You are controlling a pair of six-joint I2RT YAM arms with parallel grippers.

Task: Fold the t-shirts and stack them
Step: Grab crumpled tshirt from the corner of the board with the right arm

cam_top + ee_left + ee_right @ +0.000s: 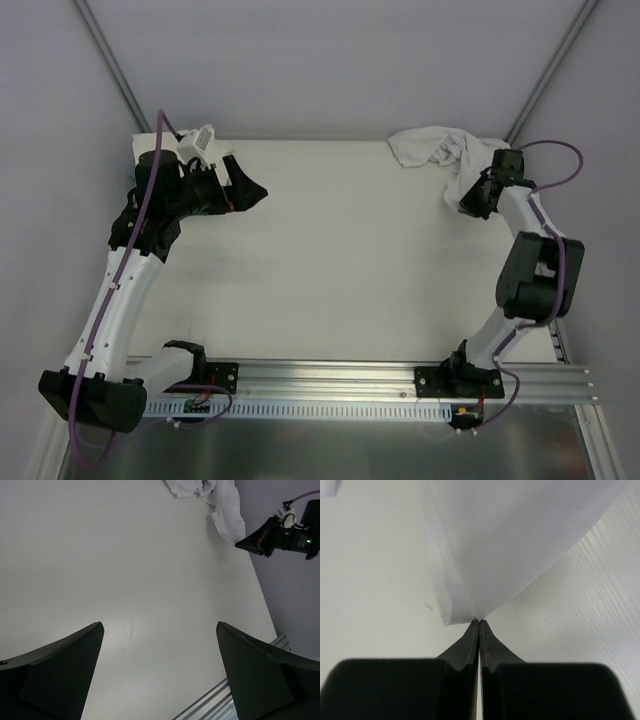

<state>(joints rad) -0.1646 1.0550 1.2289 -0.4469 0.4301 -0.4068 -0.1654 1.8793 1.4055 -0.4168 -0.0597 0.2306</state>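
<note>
As viewed from above, has on the table [330,270] a crumpled heap of white t-shirts [430,148] at the far right corner. Pinches a hanging fold of it in the clenched right tool [479,621]; has the left tool [160,625] wide open, well apart.

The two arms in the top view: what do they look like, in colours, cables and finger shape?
The left arm and right arm have white links with bulky black joint housings and black bases. A purple cable loops along each. The left gripper and right gripper have matte black, wedge-shaped fingers tapering to thin tips.
</note>
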